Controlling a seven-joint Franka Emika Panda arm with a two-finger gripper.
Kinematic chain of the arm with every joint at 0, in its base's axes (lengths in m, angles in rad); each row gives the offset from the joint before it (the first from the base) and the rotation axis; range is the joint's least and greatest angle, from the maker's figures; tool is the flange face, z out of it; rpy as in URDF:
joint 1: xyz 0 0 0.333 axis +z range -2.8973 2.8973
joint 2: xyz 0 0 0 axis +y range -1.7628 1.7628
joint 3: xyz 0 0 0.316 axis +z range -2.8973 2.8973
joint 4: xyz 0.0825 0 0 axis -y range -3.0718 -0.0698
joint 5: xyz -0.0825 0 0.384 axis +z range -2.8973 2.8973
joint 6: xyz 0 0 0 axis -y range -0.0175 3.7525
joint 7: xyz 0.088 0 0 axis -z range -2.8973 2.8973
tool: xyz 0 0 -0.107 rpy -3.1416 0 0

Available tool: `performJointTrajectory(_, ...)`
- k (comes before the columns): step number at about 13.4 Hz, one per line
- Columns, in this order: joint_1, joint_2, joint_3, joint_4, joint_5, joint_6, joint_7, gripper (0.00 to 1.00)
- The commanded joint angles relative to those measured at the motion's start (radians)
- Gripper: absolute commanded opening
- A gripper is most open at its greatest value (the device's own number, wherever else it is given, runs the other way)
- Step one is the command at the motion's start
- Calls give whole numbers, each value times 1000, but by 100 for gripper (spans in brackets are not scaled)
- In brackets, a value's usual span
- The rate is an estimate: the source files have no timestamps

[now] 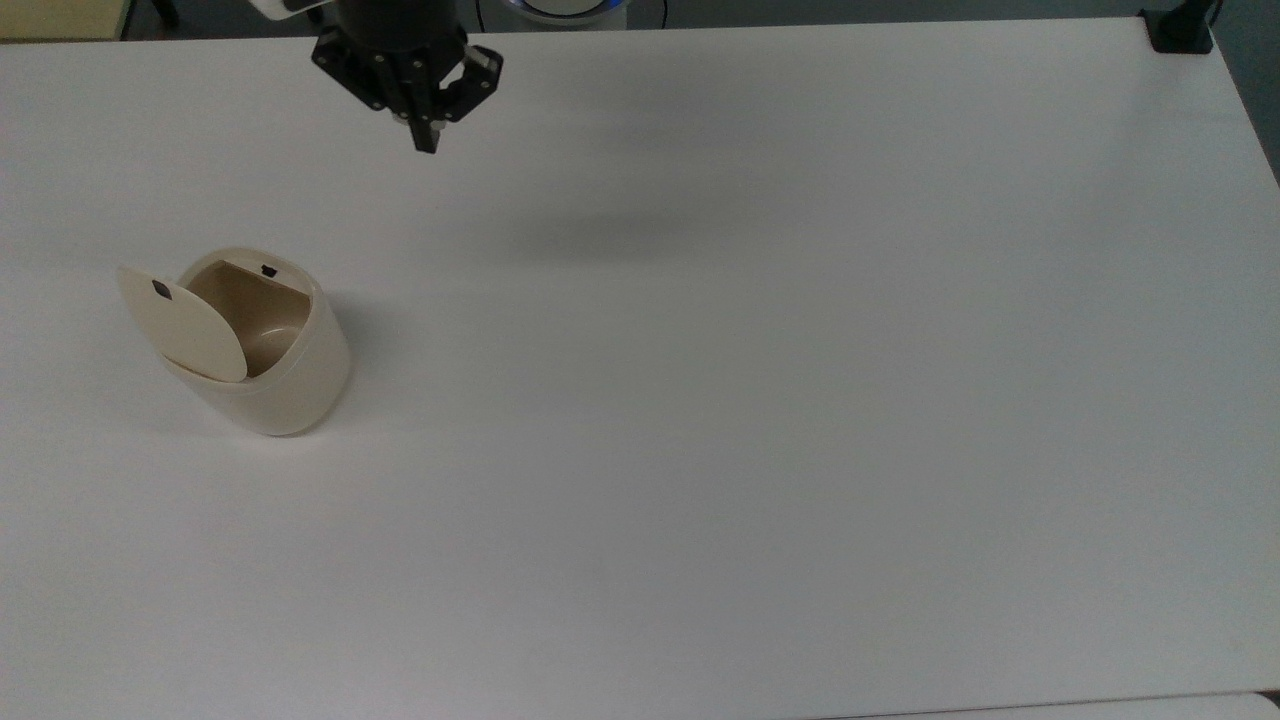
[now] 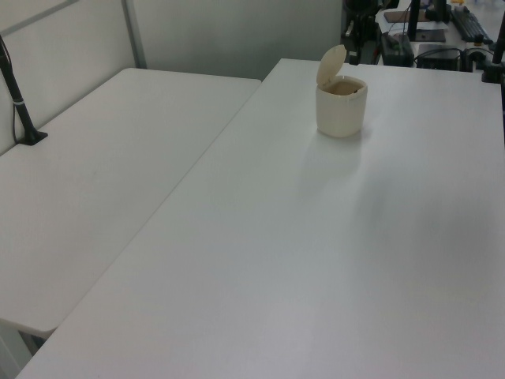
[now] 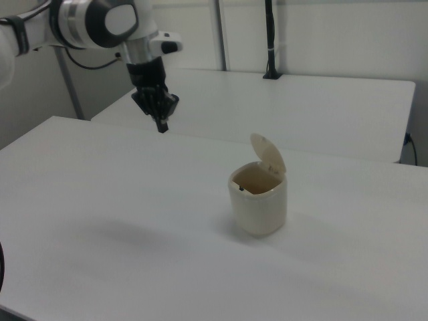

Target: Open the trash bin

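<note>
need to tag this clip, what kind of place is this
Probably a robotics lab or test bench: a robot arm with its gripper above bare white tables, black camera poles clamped on, and an open trash bin as the prop.

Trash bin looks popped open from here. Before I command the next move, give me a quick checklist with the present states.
1. Lid raised off the rim: ok, it stands up at the hinge.
2. Trash bin upright on the table: ok.
3. Bin interior exposed: ok, the brown inside shows in the top view.
4. Gripper apart from the bin: ok, off to the top view's upper right of it.
5. Gripper empty: ok, fingers together, nothing held.
6. Lid locked open: cannot tell.
</note>
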Motion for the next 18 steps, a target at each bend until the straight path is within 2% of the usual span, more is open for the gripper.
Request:
performJointTrajectory(1,72,-67,-11,-37,-8,-72,-30,6)
performJointTrajectory(3,117,-81,-11,-43,-8,-126,-59,14)
performJointTrajectory(4,132,-88,-11,-56,-7,-131,-59,14)
performJointTrajectory(6,132,-93,-11,-56,-1,-139,-48,36)
performJointTrajectory(7,131,-96,-12,-56,-2,-142,-50,60)
performJointTrajectory(8,129,-96,-12,-54,-7,-140,-50,76)
performJointTrajectory(9,122,-98,-14,-50,-7,-137,-50,96)
performJointTrajectory(10,122,-101,-17,-50,-8,-137,-50,100)
performJointTrajectory(18,97,-131,-23,-56,-8,-139,-45,100)
